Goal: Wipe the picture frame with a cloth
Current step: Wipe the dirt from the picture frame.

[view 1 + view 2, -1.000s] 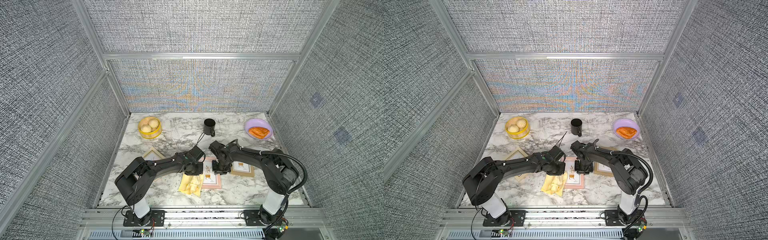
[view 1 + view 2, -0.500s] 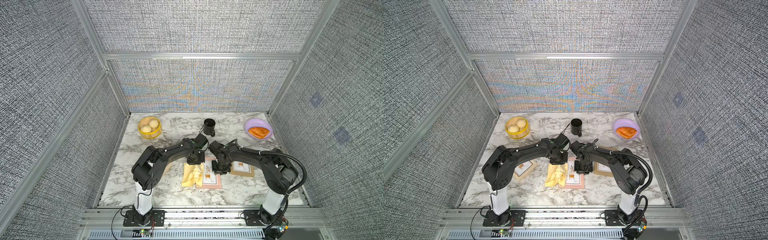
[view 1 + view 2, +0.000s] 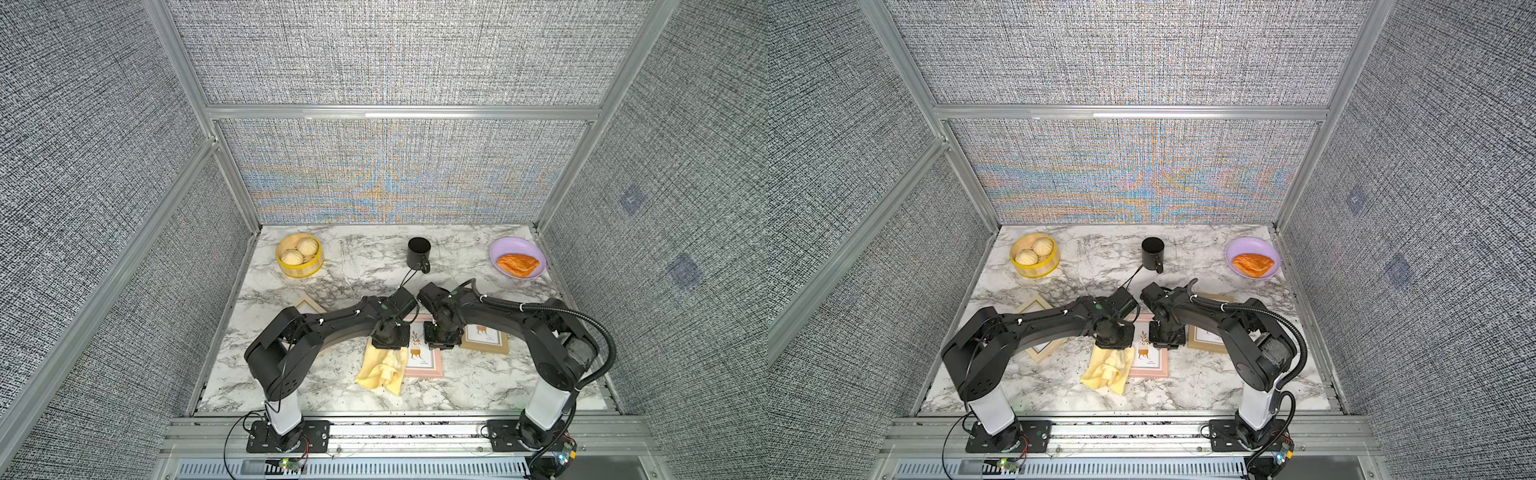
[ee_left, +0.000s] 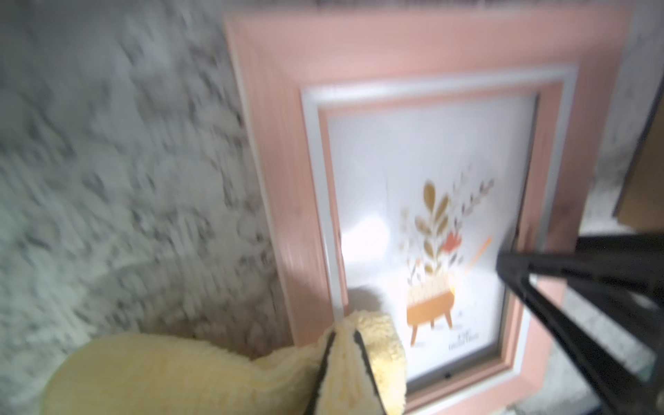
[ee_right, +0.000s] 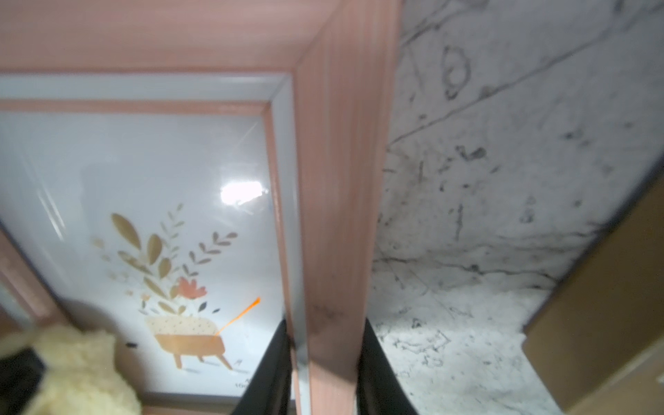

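A pink picture frame (image 3: pixel 424 362) (image 3: pixel 1150 362) with a plant print lies flat at the table's middle. My right gripper (image 5: pixel 325 325) (image 3: pixel 441 340) is shut on the picture frame's (image 5: pixel 334 179) right side rail, one finger on each side. My left gripper (image 4: pixel 344 332) (image 3: pixel 389 340) is shut on a pale yellow cloth (image 4: pixel 179 373) (image 3: pixel 382 369) (image 3: pixel 1106 369). The pinched tip of the cloth rests on the picture frame's (image 4: pixel 424 50) left edge and glass. The remainder of the cloth trails on the marble toward the table's front.
A brown wooden frame (image 3: pixel 485 338) lies right of the pink one, under my right arm. A light frame (image 3: pixel 308 304) lies partly under my left arm. At the back stand a bamboo steamer (image 3: pixel 299 254) with buns, a black mug (image 3: pixel 418 254) and a purple plate (image 3: pixel 498 249) with an orange pastry.
My left gripper drew the cloth toward the back along the frame's left side, then back toward the front. The left arm's elbow swung with it. The right gripper stayed put.
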Controlling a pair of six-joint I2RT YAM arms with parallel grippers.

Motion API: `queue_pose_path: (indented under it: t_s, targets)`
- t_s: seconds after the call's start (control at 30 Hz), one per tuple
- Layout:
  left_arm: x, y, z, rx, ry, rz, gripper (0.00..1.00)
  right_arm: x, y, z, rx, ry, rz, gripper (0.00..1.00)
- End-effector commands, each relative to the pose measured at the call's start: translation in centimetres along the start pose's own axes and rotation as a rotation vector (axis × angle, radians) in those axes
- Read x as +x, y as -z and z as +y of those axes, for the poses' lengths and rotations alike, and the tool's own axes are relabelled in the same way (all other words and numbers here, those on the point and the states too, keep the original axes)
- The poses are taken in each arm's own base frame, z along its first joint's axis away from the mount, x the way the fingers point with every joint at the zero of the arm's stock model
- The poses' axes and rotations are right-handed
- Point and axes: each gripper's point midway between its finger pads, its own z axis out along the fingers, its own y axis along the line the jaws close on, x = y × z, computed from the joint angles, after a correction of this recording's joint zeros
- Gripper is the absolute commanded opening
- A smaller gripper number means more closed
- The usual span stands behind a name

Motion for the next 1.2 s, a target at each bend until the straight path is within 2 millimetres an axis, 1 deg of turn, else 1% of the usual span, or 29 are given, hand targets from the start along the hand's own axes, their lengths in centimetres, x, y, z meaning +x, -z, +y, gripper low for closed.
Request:
queue_pose_path:
  t_s: [0.0,0.07,0.1,0.17,0.23,0.3,0.4,0.47,0.63,0.73,0.77,0.83,0.9,1.0,1.07,1.1,1.17]
  targets:
    - [6.2,0.1,3.7,-0.115,0.087,0.190,0.00,1.1,-2.4,-1.6,0.074,-0.008,0.027,0.12]
    - [7.2,0.1,4.1,-0.116,0.106,0.198,0.00,1.1,-2.6,-1.5,0.073,-0.008,0.032,0.12]
    - [7.4,-0.1,4.2,-0.115,0.113,0.196,0.00,1.1,-2.6,-1.4,0.073,-0.005,0.034,0.11]
    - [7.0,-0.4,4.3,-0.118,0.122,0.176,0.00,1.2,-2.8,-1.3,0.074,-0.001,0.038,0.11]
    - [5.9,-0.4,3.8,-0.123,0.113,0.147,0.00,1.0,-2.8,-1.2,0.074,0.002,0.037,0.12]
    - [4.3,-0.3,3.1,-0.134,0.101,0.111,0.00,0.9,-2.6,-1.2,0.074,0.003,0.036,0.12]
    - [1.2,0.0,2.0,-0.131,0.096,0.055,0.00,0.8,-2.3,-1.1,0.074,0.007,0.029,0.12]
    - [-1.0,0.2,1.8,-0.135,0.098,0.022,0.00,0.9,-2.3,-1.2,0.076,0.008,0.029,0.12]
    - [-7.0,0.7,2.1,-0.168,0.084,-0.056,0.00,1.1,-2.2,-1.3,0.076,0.002,0.025,0.12]
    - [-10.1,1.2,1.9,-0.182,0.060,-0.098,0.00,1.1,-2.2,-1.4,0.077,0.002,0.023,0.12]
    - [-10.8,0.9,2.0,-0.194,0.052,-0.095,0.00,1.1,-2.2,-1.4,0.076,0.002,0.021,0.12]
    - [-12.0,0.8,1.9,-0.200,0.040,-0.104,0.00,1.2,-2.3,-1.4,0.076,0.002,0.023,0.12]
    - [-12.3,0.6,1.5,-0.185,0.035,-0.097,0.00,1.2,-2.3,-1.3,0.073,0.001,0.022,0.12]
    - [-11.0,0.3,1.4,-0.157,0.048,-0.068,0.00,1.3,-2.3,-1.2,0.073,0.003,0.020,0.12]
    - [-9.3,0.3,1.6,-0.146,0.059,-0.046,0.00,1.3,-2.2,-1.3,0.072,-0.002,0.019,0.11]
    - [-8.3,0.7,1.7,-0.141,0.060,-0.042,0.00,1.4,-2.3,-1.3,0.073,-0.001,0.022,0.11]
    - [-5.9,1.2,2.0,-0.141,0.059,-0.025,0.00,1.6,-2.3,-1.3,0.074,-0.001,0.021,0.11]
